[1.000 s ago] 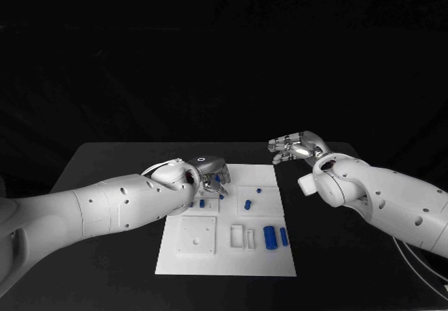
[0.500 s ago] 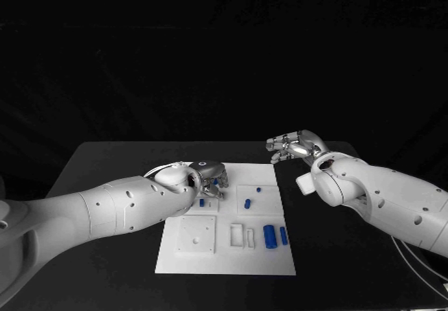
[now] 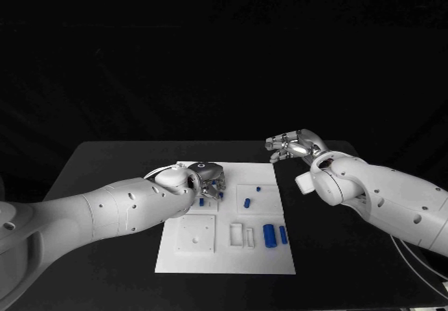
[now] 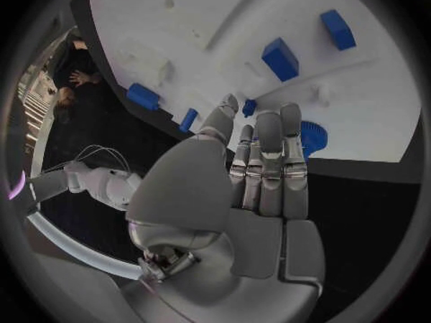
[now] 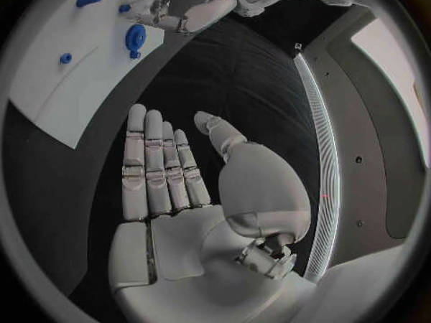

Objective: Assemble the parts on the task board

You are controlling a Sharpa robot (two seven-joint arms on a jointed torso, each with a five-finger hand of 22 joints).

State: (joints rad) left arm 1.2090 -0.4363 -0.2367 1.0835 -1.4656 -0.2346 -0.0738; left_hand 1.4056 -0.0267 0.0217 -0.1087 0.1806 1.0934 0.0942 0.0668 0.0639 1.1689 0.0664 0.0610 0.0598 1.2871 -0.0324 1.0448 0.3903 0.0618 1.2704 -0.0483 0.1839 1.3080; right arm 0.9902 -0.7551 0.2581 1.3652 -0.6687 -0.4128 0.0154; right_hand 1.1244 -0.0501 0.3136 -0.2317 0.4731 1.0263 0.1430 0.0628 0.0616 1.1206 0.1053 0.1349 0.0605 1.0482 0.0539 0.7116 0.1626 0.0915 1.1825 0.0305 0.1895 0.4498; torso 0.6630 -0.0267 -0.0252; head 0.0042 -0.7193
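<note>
Head view: the left hand point(image 3: 207, 176) hangs over the far left part of the task board point(image 3: 227, 257), palm down, fingers pointing at the board; whether they touch anything there cannot be told from here. The right hand point(image 3: 291, 146) is raised off the board's far right corner, fingers loosely curled, holding nothing. The board lies in the middle of the black tabletop point(image 3: 103, 162), with bare black surface along its left, right and near edges. Several blue parts show on it: a small one point(image 3: 202, 202) and a partly hidden one point(image 3: 224, 190) beside the left hand, two point(image 3: 247, 203) near the board's centre, and two upright cylinders point(image 3: 270, 235) side by side toward the near right.

Left wrist view: the left hand point(image 4: 261, 186) is partly closed, its fingers point(image 4: 269, 143) bent and close together, holding nothing, tips just above the board's point(image 4: 207, 14) edge. A blue gear point(image 4: 312, 135) sits beside the fingertips; five more blue pieces lie farther across the board.

Right wrist view: the right hand point(image 5: 179, 194) is spread flat over bare tabletop, fingers point(image 5: 148, 158) straight, thumb apart, empty. The board's point(image 5: 54, 115) corner lies well apart from it, carrying the gear point(image 5: 136, 36) next to the left hand point(image 5: 184, 3).
</note>
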